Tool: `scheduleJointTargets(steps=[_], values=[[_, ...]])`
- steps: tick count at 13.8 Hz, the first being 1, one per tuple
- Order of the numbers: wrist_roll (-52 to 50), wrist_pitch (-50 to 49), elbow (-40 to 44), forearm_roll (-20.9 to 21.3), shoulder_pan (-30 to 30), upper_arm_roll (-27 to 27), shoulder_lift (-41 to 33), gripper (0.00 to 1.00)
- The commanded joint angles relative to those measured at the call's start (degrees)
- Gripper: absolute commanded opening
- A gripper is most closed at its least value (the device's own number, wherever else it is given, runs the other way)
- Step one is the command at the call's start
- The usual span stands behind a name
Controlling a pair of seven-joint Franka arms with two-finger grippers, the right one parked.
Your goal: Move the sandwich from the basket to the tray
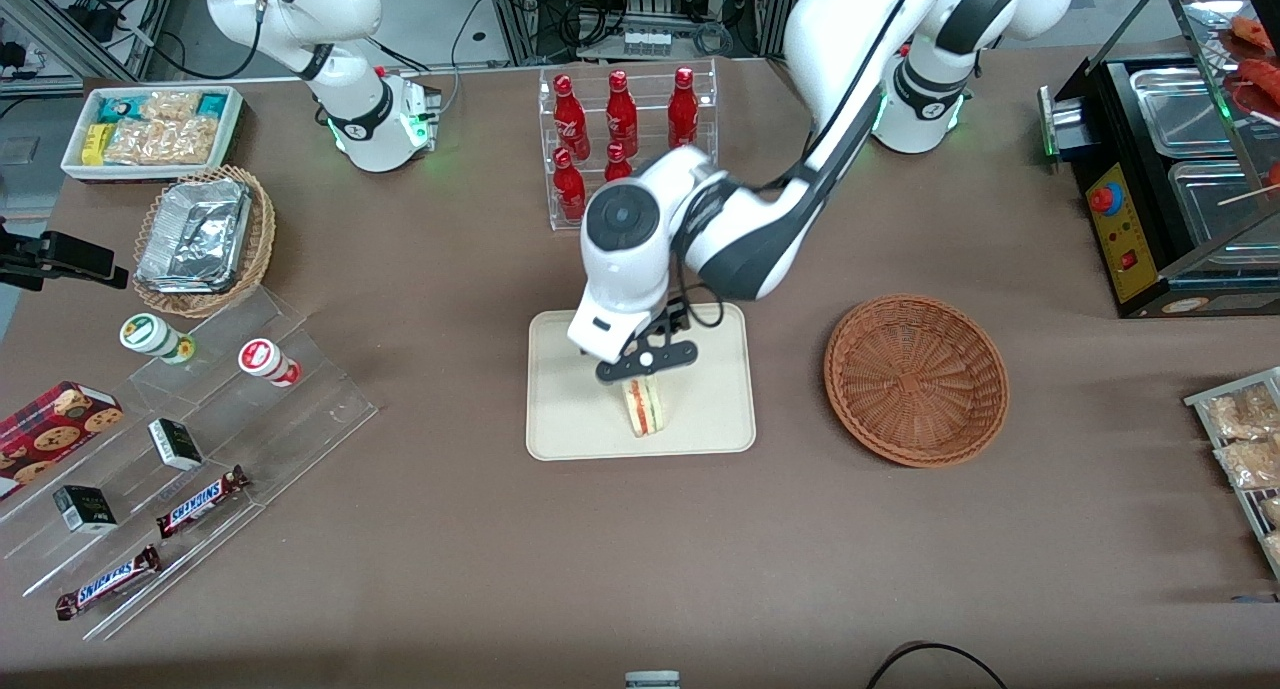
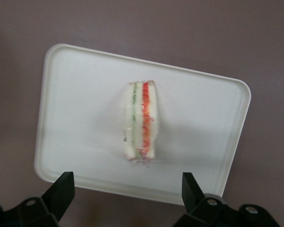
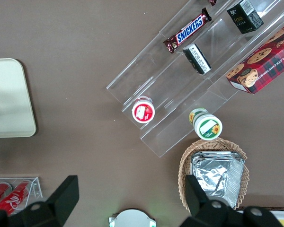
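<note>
The sandwich (image 1: 645, 407) stands on the cream-beige tray (image 1: 570, 419), its red, orange and green cut edge facing up. It also shows in the left wrist view (image 2: 141, 120), near the middle of the tray (image 2: 80, 118). My left gripper (image 1: 646, 361) is moving well above the sandwich, open and holding nothing. In the left wrist view the gripper (image 2: 127, 179) has its black fingers (image 2: 62, 189) spread wide, apart from the sandwich. The reddish-brown wicker basket (image 1: 915, 379) lies empty beside the tray, toward the working arm's end of the table.
A clear rack of red bottles (image 1: 625, 134) stands farther from the front camera than the tray. Toward the parked arm's end are a clear stepped display (image 1: 190, 449) with snacks, a tan basket of foil containers (image 1: 200, 239) and a white snack bin (image 1: 150, 129). A black appliance (image 1: 1170, 179) is at the working arm's end.
</note>
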Motion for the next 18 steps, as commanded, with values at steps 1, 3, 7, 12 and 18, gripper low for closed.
scheduleJointTargets(steps=[1, 3, 7, 12, 18], values=[[3.8, -4.3, -5.7, 1.5, 1.5, 2.0, -6.6, 1.0], [8.5, -3.9, -10.8, 1.0, 1.7, 6.3, -11.0, 1.0], [24.8, -1.5, -22.9, -0.3, 10.8, 7.1, -20.3, 1.0], [40.5, 0.7, -32.9, -1.8, 20.2, 7.1, -29.9, 1.0], [56.9, -9.0, -32.7, -2.9, 32.6, 4.8, -36.2, 1.0]])
